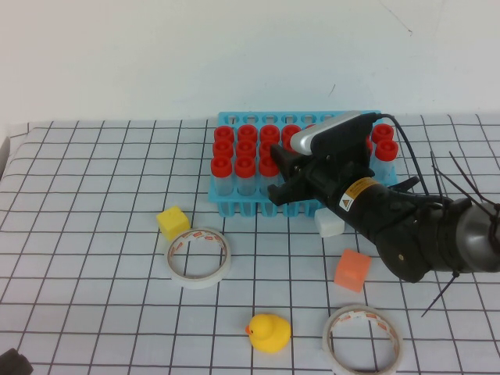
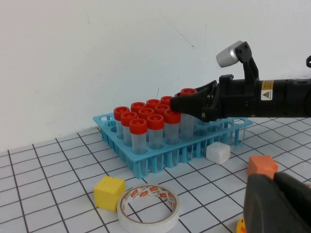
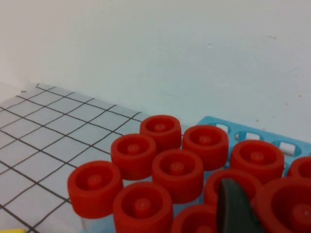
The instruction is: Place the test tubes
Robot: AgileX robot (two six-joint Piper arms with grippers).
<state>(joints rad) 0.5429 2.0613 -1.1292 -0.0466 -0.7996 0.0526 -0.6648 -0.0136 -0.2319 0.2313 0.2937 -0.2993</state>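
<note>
A blue rack (image 1: pixel 234 207) at the back middle of the table holds several clear test tubes with red caps (image 1: pixel 245 166). My right gripper (image 1: pixel 280 180) reaches over the rack's right half from the right. It is shut on one red-capped tube (image 2: pixel 188 91) that stands higher than its neighbours, its lower end down among the rack's holes. In the right wrist view a dark finger (image 3: pixel 233 208) lies against that tube's cap (image 3: pixel 289 204). My left gripper (image 2: pixel 273 175) is shut and empty, low at the table's near left corner (image 1: pixel 14 363).
In front of the rack lie a yellow cube (image 1: pixel 173 222), a white tape roll (image 1: pixel 198 256), a white cube (image 1: pixel 330 225) and an orange cube (image 1: pixel 351 269). Nearer me are a yellow duck (image 1: pixel 269 333) and a second tape roll (image 1: pixel 364 339).
</note>
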